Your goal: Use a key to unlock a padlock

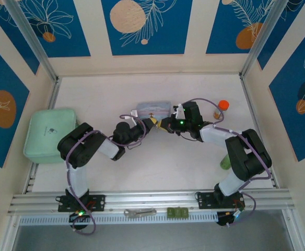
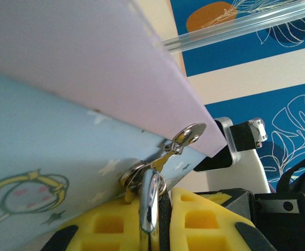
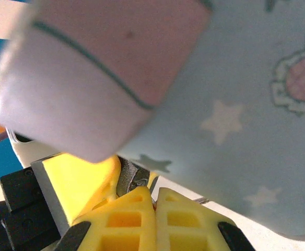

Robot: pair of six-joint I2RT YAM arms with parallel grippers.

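The left claw (image 2: 160, 210) is clamped, its yellow pads nearly together on a small shiny metal piece with a dark strip beside it, which reads as the padlock (image 2: 149, 201). Just ahead of those fingertips a small ring (image 2: 142, 177) and a thin metal tab (image 2: 188, 136) run from the padlock up to the edge of the light-blue tin (image 2: 48, 157), which lies right against the front of the claw. From the other side the right claw (image 3: 155, 200) meets it tip to tip, its fingers pressed fully together just beside a dark metal piece (image 3: 133, 180) and the left claw's yellow finger. The key cannot be picked out for certain, so whether the right claw pinches it cannot be told. The grip looks narrow, so a turning force from the right claw could spin the padlock in the left pads rather than turn the lock. A thin key held only at the tips could slip or bend if the two claws are not lined up. Any pull may also drag the tin along, because the padlock appears tethered to it.
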